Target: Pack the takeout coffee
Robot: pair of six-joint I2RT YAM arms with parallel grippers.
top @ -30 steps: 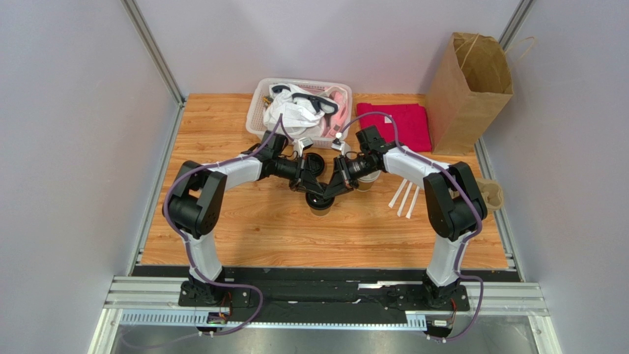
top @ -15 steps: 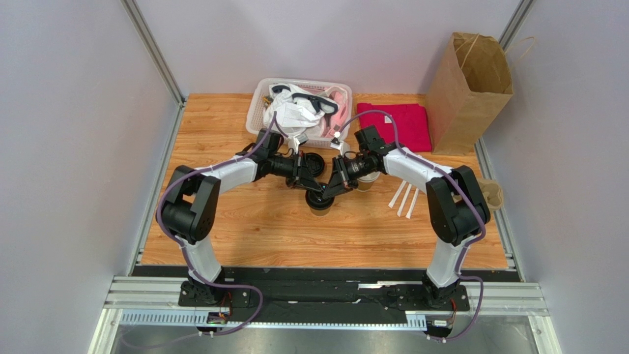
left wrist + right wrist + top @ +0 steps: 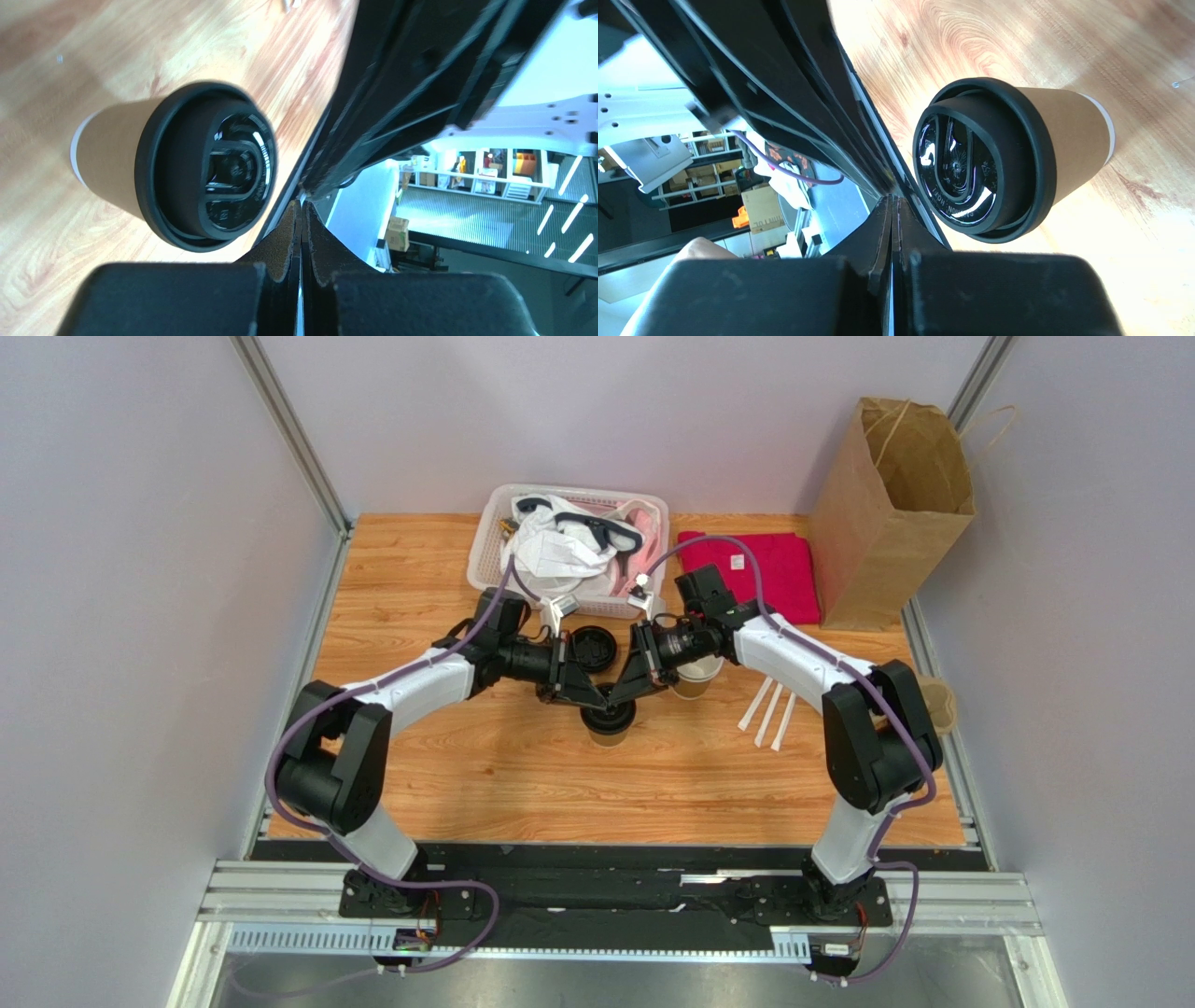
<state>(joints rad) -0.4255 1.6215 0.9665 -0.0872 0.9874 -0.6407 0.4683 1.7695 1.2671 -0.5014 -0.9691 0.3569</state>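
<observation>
The takeout coffee (image 3: pixel 608 727), a brown kraft cup with a black lid, stands upright mid-table. It also shows in the left wrist view (image 3: pixel 203 165) and in the right wrist view (image 3: pixel 990 158). My left gripper (image 3: pixel 588 695) and right gripper (image 3: pixel 623 689) meet tip to tip just above and behind its lid. Both are shut and hold nothing. In the left wrist view my left gripper (image 3: pixel 302 207) lies beside the lid with the right gripper's dark body just ahead. In the right wrist view my right gripper (image 3: pixel 893 203) lies beside the lid.
A second black lid (image 3: pixel 591 647) and an open brown cup (image 3: pixel 696 678) sit behind the grippers. White sticks (image 3: pixel 769 711) lie right. A white basket (image 3: pixel 494 546), red cloth (image 3: pixel 765 571) and tall paper bag (image 3: pixel 892 490) are at the back. A pulp tray (image 3: pixel 937 704) is at the right edge.
Both arms have risen a little and their wrists have drawn slightly back from the cup. Both grippers stayed shut. The cup has not moved.
</observation>
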